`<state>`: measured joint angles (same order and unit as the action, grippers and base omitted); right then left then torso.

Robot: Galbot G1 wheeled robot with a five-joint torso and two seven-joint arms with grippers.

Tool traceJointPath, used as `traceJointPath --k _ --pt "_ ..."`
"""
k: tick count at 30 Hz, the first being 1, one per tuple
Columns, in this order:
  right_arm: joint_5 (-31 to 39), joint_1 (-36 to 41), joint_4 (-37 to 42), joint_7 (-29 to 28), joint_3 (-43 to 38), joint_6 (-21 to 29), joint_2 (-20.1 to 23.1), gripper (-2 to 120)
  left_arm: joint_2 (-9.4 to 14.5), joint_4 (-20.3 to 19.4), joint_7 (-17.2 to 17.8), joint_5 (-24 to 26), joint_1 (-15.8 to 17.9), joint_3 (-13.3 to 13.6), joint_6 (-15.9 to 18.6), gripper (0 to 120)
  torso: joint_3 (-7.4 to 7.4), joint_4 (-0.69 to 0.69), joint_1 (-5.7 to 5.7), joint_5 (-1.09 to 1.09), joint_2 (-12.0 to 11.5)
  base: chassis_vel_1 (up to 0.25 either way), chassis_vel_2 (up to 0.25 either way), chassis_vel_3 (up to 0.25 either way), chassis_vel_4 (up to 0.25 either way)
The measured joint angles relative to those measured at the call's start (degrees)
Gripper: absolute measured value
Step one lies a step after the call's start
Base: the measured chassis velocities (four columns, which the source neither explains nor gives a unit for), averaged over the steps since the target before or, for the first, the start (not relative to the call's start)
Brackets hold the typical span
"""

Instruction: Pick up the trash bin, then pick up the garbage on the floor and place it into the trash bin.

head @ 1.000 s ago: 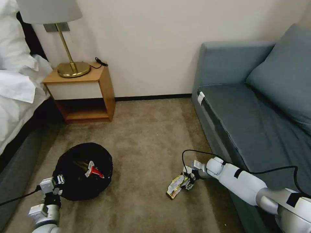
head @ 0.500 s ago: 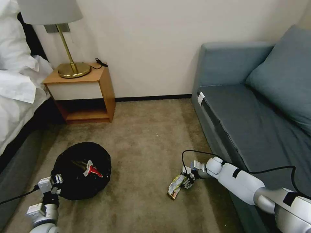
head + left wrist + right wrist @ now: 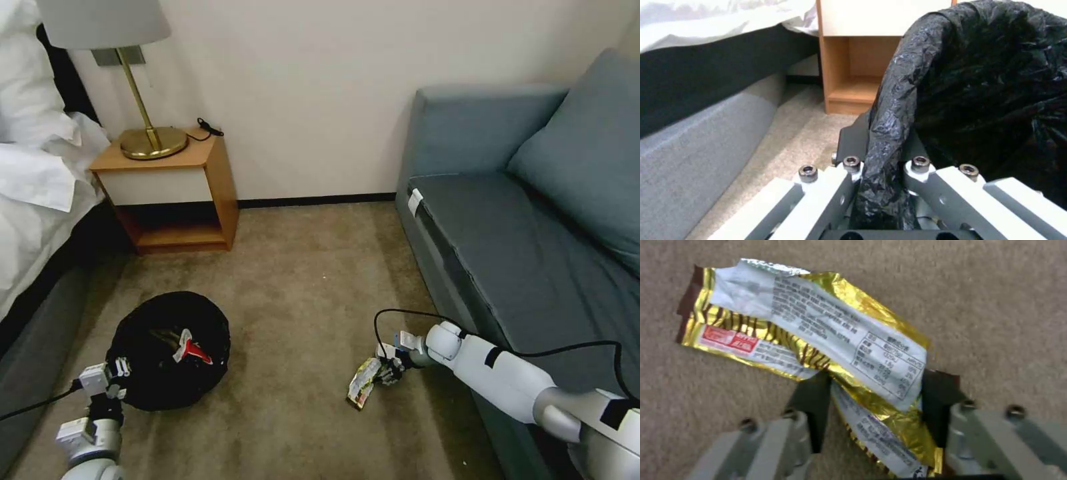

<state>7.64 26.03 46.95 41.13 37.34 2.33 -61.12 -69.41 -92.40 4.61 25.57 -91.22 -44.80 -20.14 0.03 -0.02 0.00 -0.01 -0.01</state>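
Note:
The trash bin (image 3: 143, 373), lined with a black bag, stands on the carpet at the lower left, with a red-and-white wrapper (image 3: 189, 349) inside it. My left gripper (image 3: 110, 375) is at the bin's near rim. In the left wrist view this left gripper (image 3: 882, 140) is shut on the bag-covered rim of the bin (image 3: 987, 83). A gold-and-white wrapper (image 3: 362, 388), one piece of the garbage, lies on the floor beside the sofa. My right gripper (image 3: 388, 371) is down at it. In the right wrist view the right gripper (image 3: 876, 396) is open, its pads against both sides of the wrapper (image 3: 818, 323).
A blue-grey sofa (image 3: 533, 233) fills the right side, close behind my right arm. A wooden nightstand (image 3: 180, 187) with a brass lamp (image 3: 150, 140) stands against the far wall. The bed (image 3: 33, 200) runs along the left. Open carpet (image 3: 300, 280) lies between bin and sofa.
The head view has shifted slightly. My right gripper stays at the gold wrapper, whose end now looks a little narrower. My left gripper keeps its hold on the bin's rim.

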Motion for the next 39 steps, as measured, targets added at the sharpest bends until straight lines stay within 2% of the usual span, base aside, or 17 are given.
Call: traceJointPath --k 1,4,5,9,10,13,22,26,30,33,37,39 --pt "0.0 0.0 0.0 0.0 0.0 0.0 0.0 48 0.0 0.0 0.0 0.0 0.0 0.0 0.0 6 0.00 0.00 0.00 0.00 0.0 0.000 0.000 0.000 0.000" --pt "0.1 -0.1 0.9 -0.2 0.0 0.1 0.0 32 -0.1 0.0 0.0 0.0 0.0 0.0 0.0 6 -0.02 0.02 0.00 0.01 0.0 0.000 0.000 0.000 0.000" --pt "0.1 -0.1 0.9 -0.2 0.0 0.1 0.0 32 -0.1 0.0 0.0 0.0 0.0 0.0 0.0 6 -0.02 0.02 0.00 0.01 0.0 0.000 0.000 0.000 0.000" --pt "0.7 -0.2 2.9 -0.2 -0.3 0.0 1.1 14 0.0 0.3 0.0 0.0 0.2 0.0 -0.1 6 -0.02 0.02 0.00 0.01 0.0 0.000 0.000 0.000 0.000" --pt "0.7 -0.2 2.9 -0.2 -0.3 0.0 1.1 14 0.0 0.3 0.0 0.0 0.2 0.0 -0.1 6 -0.02 0.02 0.00 0.01 0.0 0.000 0.000 0.000 0.000" --pt "1.6 -0.5 4.5 -0.2 -0.4 0.1 1.7 1 0.0 0.3 0.0 0.0 0.3 0.1 -0.2 6 -0.02 0.01 0.00 0.01 0.0 0.000 0.000 0.000 0.000" --pt "3.4 -2.0 8.7 -0.4 -1.2 0.6 1.8 0 -0.1 0.2 0.0 -0.2 0.3 0.4 -0.2 6 -0.02 0.02 0.00 0.01 0.0 0.000 0.000 0.000 0.000" --pt "6.7 -3.7 12.9 -1.0 -1.5 1.6 1.2 0 0.0 0.0 -0.1 -0.3 0.2 0.4 -0.2 6 -0.03 0.01 0.00 0.01 0.0 0.000 0.000 0.000 0.000" --pt "11.0 -5.4 15.9 -2.5 -2.2 2.6 -0.9 0 0.0 0.0 -0.1 -0.3 0.3 0.6 -0.1 6 -0.02 0.03 0.00 0.00 0.0 0.000 0.000 0.000 0.000" --pt "19.1 -7.4 20.2 -5.5 -3.4 5.1 -4.9 0 -0.1 -0.4 -0.1 -0.6 0.6 0.7 0.2 6 -0.03 0.04 0.00 -0.01 0.0 0.000 0.000 0.000 0.000" --pt "23.6 -8.0 22.7 -7.7 -4.0 6.5 -7.5 0 -0.1 -0.6 -0.1 -0.6 0.6 0.8 0.4 6 -0.03 0.04 0.00 -0.01 0.0 0.000 0.000 0.000 0.000" --pt "28.4 -8.1 25.6 -10.1 -3.9 7.6 -9.8 0 0.0 -0.9 -0.1 -0.6 0.7 0.8 0.5 6 -0.03 0.03 0.00 -0.01 0.0 0.000 0.000 0.000 0.000"
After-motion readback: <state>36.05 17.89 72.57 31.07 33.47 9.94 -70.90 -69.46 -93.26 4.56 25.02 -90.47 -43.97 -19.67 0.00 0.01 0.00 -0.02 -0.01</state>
